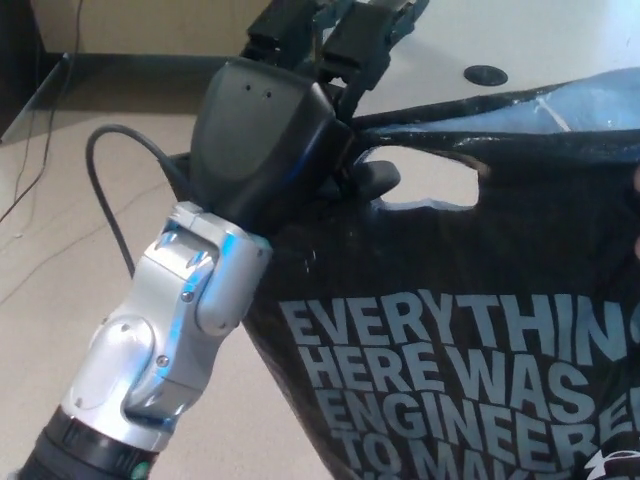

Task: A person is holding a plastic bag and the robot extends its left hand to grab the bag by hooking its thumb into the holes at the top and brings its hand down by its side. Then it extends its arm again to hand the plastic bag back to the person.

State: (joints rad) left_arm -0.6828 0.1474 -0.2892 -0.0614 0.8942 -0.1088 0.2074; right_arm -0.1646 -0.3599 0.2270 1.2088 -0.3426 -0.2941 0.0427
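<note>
At far left you see the silver-jointed forearm [165,340] with its looping black cable [115,190] rising from the lower edge over the pale beige floor [60,250]. It carries the robot's black left hand [275,145], whose two thick fingers [355,40] reach up and away above the bag's top edge. The thumb [370,182] lies at the near end of the oval cut-out handle hole [425,180]; whether it passes fully through cannot be told from this view, so the hand has not clearly closed on anything. To the right, the black plastic bag with pale printed lettering [450,350] hangs upright and taut, filling the lower right. At the right edge a sliver of a person's hand [634,210] holds the bag's far side.

Judged from this, you are in the hooking step of the first grab: the bag is not yet carried by the robot. The next move calls for seating the thumb deeper through the hole, then lowering the arm once the person lets go. The right hand is not in view.
</note>
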